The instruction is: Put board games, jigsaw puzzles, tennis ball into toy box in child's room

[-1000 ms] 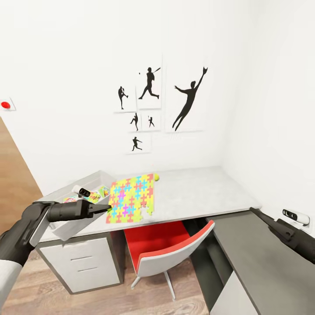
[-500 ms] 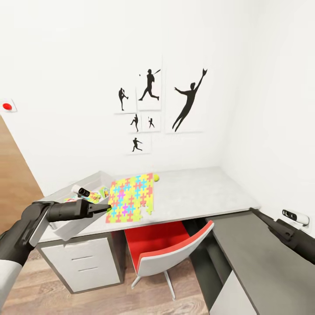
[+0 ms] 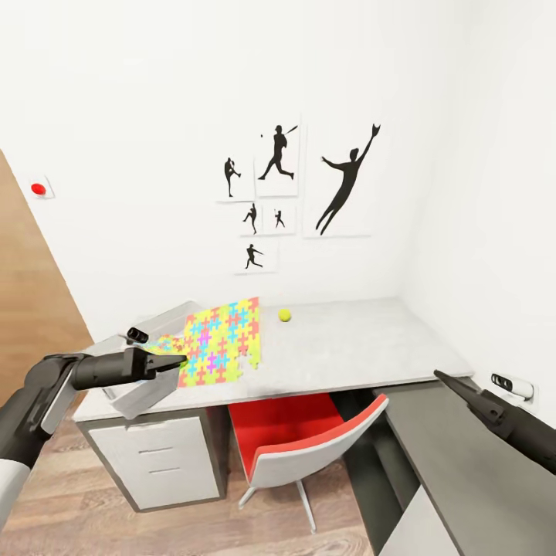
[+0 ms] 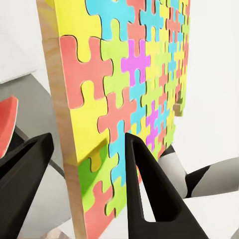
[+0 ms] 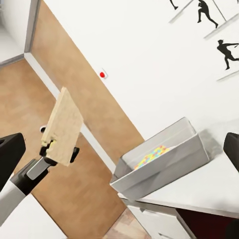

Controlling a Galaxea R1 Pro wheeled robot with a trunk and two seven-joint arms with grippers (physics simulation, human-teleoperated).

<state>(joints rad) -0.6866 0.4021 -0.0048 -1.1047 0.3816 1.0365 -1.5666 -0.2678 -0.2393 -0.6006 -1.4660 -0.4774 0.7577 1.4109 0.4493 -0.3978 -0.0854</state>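
My left gripper [image 3: 177,361] is shut on the left edge of a jigsaw puzzle [image 3: 220,344], a flat box with a pink, yellow, green and blue piece pattern. The box is lifted and tilted above the table [image 3: 347,347], its left part over the toy box [image 3: 143,394]. In the left wrist view the fingers [image 4: 144,189] clamp the jigsaw puzzle [image 4: 124,84]. The tennis ball [image 3: 285,315] lies on the table behind it. The right wrist view has the toy box [image 5: 164,159] with colourful boxes inside. My right gripper [image 3: 444,378] hangs open off the table's right end.
A red and white chair [image 3: 301,440] is tucked under the table. A drawer cabinet [image 3: 154,463] stands below the toy box. A lower dark-grey top [image 3: 455,471] runs along the right wall. Black baseball silhouettes [image 3: 347,185] hang on the wall.
The jigsaw puzzle has come up off the table, tilted and shifted left toward the toy box, away from the tennis ball. The head view has also shifted. The right arm barely moved.
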